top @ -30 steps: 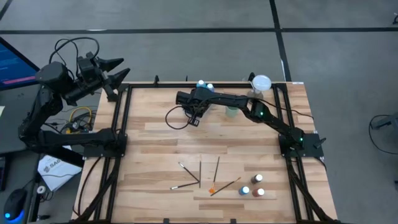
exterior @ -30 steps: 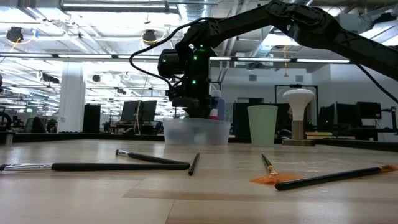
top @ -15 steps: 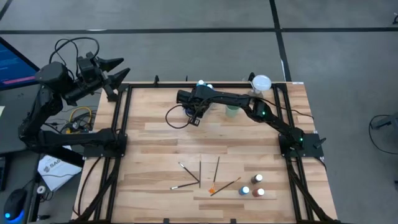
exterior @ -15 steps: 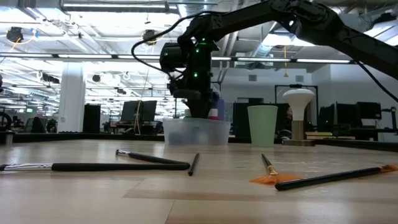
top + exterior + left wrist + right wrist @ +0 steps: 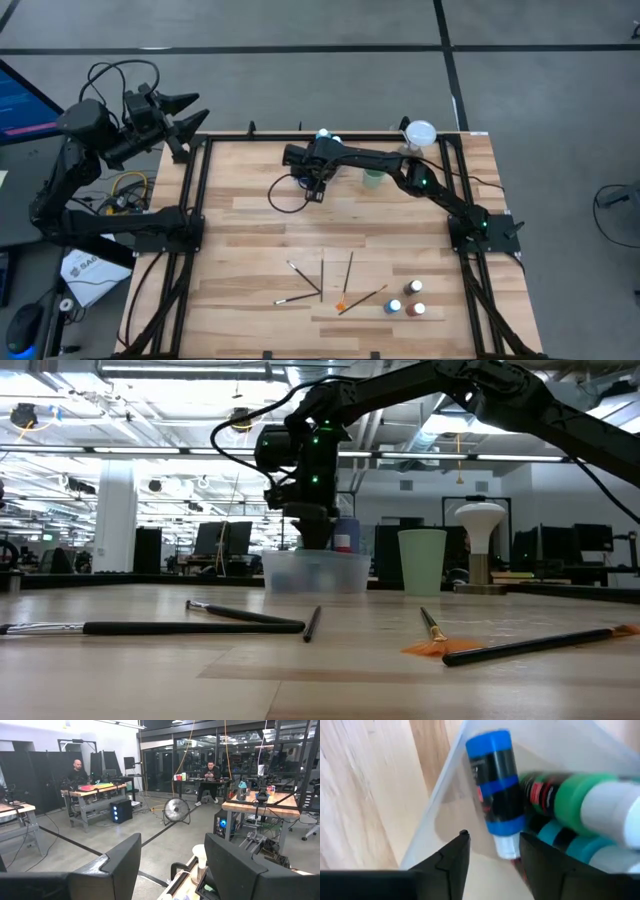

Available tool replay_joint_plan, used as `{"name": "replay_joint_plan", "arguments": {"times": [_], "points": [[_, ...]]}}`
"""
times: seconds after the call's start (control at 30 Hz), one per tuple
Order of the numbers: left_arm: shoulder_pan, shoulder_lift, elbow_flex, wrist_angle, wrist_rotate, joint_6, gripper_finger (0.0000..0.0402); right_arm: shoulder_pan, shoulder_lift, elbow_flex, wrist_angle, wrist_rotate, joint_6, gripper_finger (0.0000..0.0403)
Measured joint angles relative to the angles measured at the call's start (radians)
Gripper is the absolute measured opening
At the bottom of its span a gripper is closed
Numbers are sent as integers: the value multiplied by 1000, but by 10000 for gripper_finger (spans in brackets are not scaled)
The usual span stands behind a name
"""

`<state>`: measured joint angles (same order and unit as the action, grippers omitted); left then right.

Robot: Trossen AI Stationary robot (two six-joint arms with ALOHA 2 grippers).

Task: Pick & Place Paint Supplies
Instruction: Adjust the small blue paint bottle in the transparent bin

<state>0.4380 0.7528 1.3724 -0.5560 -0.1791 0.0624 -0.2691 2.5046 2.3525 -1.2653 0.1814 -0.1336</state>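
My right gripper hangs open over the clear tray at the table's far middle, fingers pointing down into it. A blue bottle lies on its side in the tray, its white cap between my fingertips; no touch shows. Beside it lie a green bottle and a teal one. Several paintbrushes lie flat on the near part of the table, with three bottles standing to their right. My left gripper waits open, raised beyond the table's far left corner.
A pale green cup stands just right of the tray, and a white round-topped object at the far right edge. A black cable loops from my right wrist over the wood. Bare wood lies between tray and brushes.
My right gripper has opened above the tray while staying almost in place over it. The brushes and the near bottles have not moved.
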Motion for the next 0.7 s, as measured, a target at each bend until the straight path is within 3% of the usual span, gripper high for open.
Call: {"name": "replay_joint_plan", "arguments": {"times": [0.5,0.7], "points": [[0,0,0,0,0,3,214,-4,-3,-128,119,62,-150,172],[0,0,0,0,-9,4,214,0,-2,-131,124,64,-168,129]]}}
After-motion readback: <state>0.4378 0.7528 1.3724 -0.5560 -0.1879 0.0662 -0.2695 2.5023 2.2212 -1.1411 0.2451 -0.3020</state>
